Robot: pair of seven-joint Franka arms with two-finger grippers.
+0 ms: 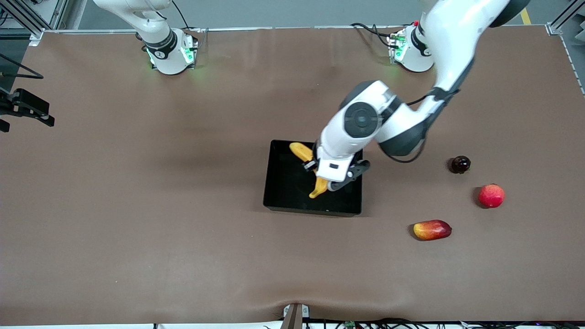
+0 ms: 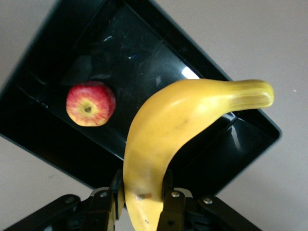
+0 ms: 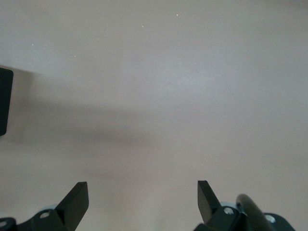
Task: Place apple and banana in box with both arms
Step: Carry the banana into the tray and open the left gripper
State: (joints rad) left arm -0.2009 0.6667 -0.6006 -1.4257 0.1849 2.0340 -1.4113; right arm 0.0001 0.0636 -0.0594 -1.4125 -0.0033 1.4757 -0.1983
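Observation:
The yellow banana hangs a little above the black box, with my left gripper shut on its lower part. In the left wrist view the banana curves over the box, pinched between the fingers of that gripper. The red apple with yellowish streaks lies in the box; the arm hides it in the front view. My right gripper stands open over bare table, holding nothing.
Toward the left arm's end of the table lie a dark round fruit, a pinkish-red round fruit and an oblong red-and-yellow fruit. Black equipment juts in at the right arm's end.

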